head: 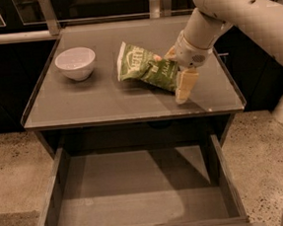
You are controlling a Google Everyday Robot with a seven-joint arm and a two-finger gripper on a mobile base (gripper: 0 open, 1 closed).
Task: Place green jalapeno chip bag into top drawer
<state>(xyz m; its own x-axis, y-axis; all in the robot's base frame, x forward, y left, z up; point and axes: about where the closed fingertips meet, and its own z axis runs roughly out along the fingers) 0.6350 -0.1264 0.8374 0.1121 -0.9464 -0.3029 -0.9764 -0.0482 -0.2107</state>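
Note:
The green jalapeno chip bag [145,67] lies on its side in the middle of the grey table [106,100], its white top edge to the left. My gripper [177,77] comes in from the upper right and is at the bag's right end. It is open, with one cream finger [184,85] in front of the bag and the other behind it, so the bag's end lies between them. The top drawer [53,192] is pulled out below the table's front edge and nothing lies in it.
A white bowl [76,63] stands at the table's left, apart from the bag. The table has a raised rim. Dark cabinets and metal posts stand behind it. Speckled floor lies on both sides of the drawer. My arm [241,7] fills the upper right.

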